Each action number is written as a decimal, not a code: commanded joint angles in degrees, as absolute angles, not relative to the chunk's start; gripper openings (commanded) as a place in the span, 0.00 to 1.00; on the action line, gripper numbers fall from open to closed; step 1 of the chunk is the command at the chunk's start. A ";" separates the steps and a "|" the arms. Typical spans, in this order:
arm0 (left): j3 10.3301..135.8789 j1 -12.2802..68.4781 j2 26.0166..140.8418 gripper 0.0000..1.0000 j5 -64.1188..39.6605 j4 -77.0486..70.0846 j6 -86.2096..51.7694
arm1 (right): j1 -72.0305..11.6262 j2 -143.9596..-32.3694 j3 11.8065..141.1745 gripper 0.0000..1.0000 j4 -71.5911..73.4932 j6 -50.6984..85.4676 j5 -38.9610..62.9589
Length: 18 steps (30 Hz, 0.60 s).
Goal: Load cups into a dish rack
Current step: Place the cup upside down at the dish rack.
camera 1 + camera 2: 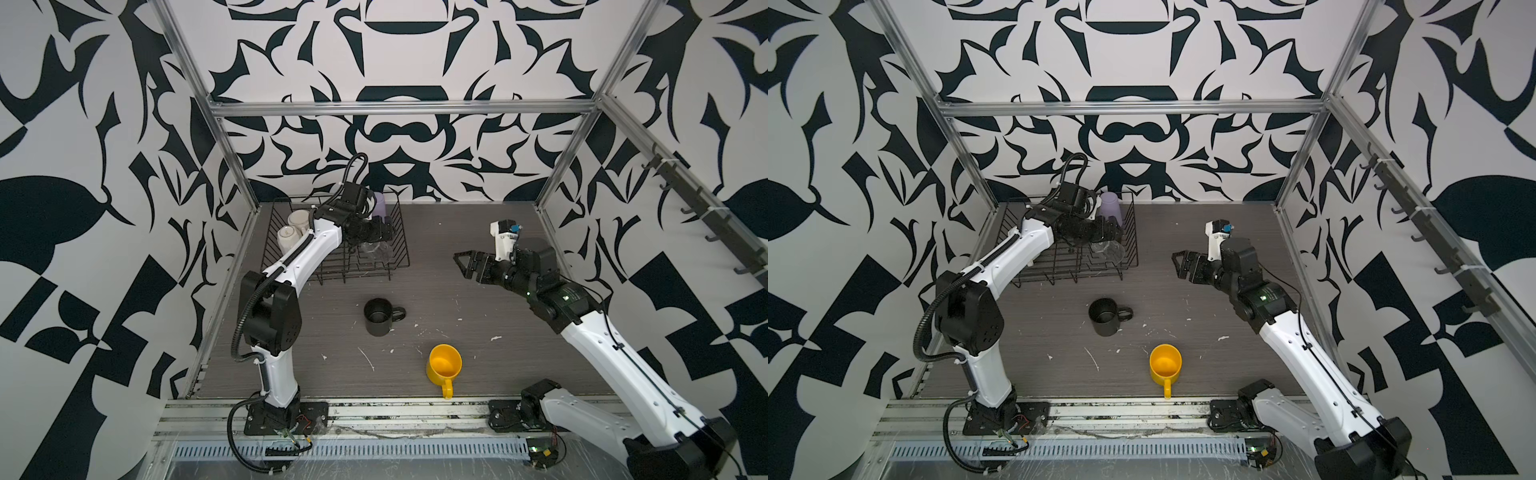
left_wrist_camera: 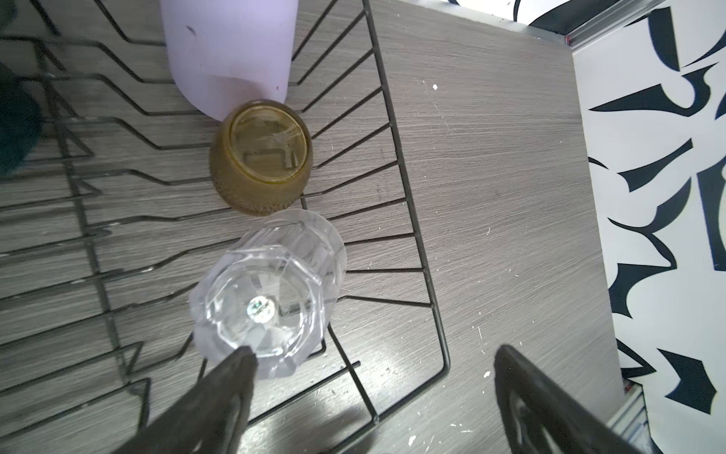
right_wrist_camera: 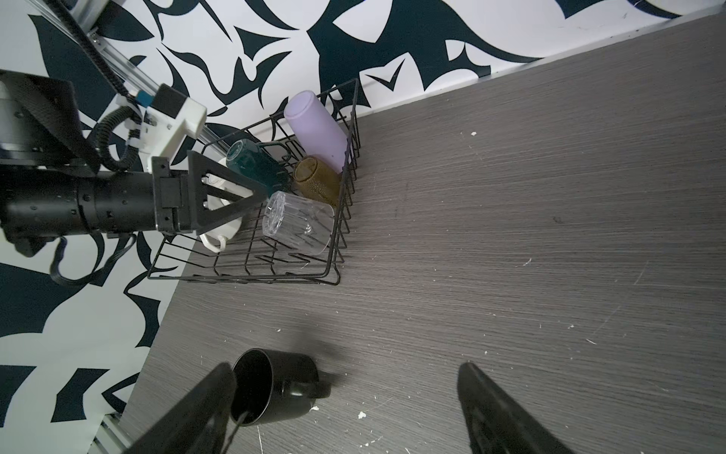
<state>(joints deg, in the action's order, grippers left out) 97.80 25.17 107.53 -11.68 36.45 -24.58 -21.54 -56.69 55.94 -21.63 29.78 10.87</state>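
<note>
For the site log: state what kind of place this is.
Probably a robot test cell, not a kitchen: an aluminium frame holds black-and-white patterned wall panels, and the left arm and right arm are bolted at the edge of the tabletop, near a black wire dish rack.

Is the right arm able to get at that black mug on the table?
Probably yes. The black mug stands alone on bare table, and the right hand hovers open nearby with nothing between them.
</note>
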 commanded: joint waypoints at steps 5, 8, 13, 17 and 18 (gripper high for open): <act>97.82 25.52 111.06 0.97 -12.86 33.79 -26.42 | -21.37 -55.89 56.30 0.91 -20.56 28.65 9.87; 98.25 25.68 112.33 0.97 -13.33 33.82 -26.63 | -21.36 -55.89 56.25 0.91 -20.68 28.56 9.70; 97.87 25.86 114.01 0.97 -13.46 33.40 -27.11 | -21.36 -56.16 55.94 0.91 -20.39 28.62 9.84; 97.56 26.09 114.17 0.97 -13.72 32.69 -27.64 | -21.36 -56.43 56.23 0.91 -20.31 28.53 9.85; 97.65 26.04 113.98 0.97 -13.72 32.55 -27.68 | -21.36 -56.51 56.18 0.91 -20.30 28.49 9.85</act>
<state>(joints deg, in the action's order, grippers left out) 97.84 25.43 111.98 -12.29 32.34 -26.68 -21.54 -56.69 55.86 -21.63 29.52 10.59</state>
